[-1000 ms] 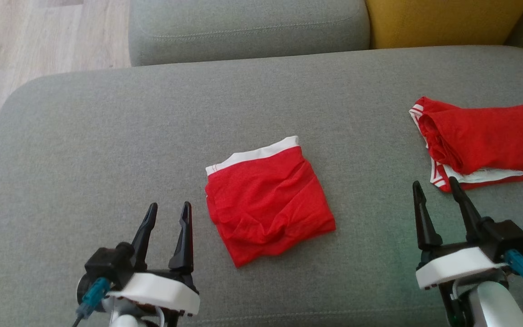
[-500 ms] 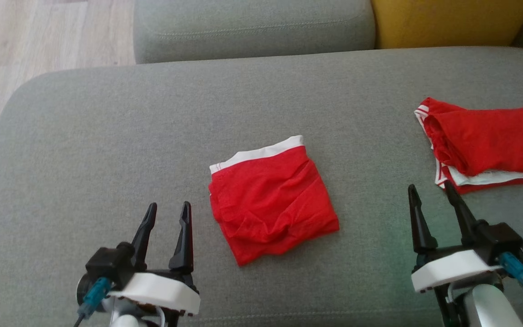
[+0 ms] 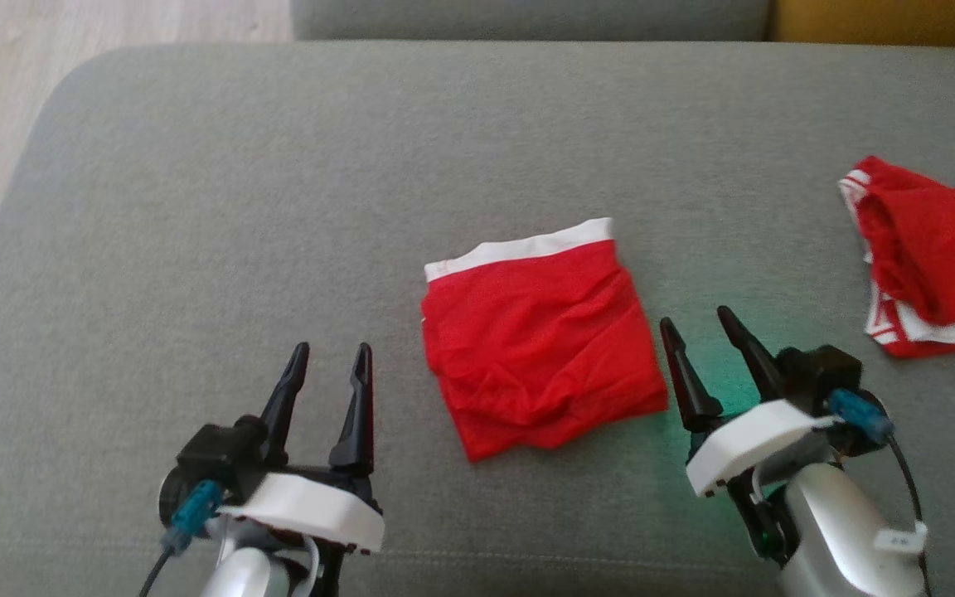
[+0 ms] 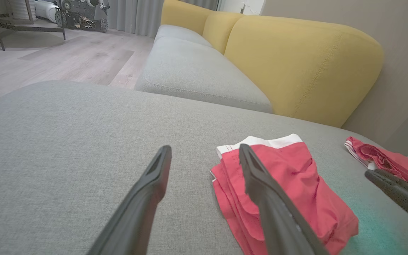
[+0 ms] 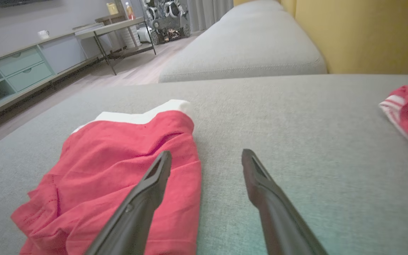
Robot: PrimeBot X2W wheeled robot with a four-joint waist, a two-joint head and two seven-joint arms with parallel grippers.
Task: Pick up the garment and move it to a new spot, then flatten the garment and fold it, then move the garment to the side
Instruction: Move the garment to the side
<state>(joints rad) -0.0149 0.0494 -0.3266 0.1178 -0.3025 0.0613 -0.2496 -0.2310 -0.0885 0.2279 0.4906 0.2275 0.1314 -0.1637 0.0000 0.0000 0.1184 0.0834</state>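
Two grippers, both with fingers spread and empty. The folded red garment [image 3: 540, 348] lies on the grey sofa cushion [image 3: 196, 207] between them, white waistband on the far edge. The right gripper [image 3: 695, 317] is nearer, just beside the garment's right edge and maybe touching; the head view is blurred there. The left gripper [image 3: 332, 347] stands apart off the left edge. A second red garment [image 3: 933, 257] lies well apart, far right. No container in play. The move-aside step looks next, likely for the right arm.

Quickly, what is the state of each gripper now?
Left gripper: open, holding nothing.
Right gripper: open, holding nothing, beside the folded red garment.
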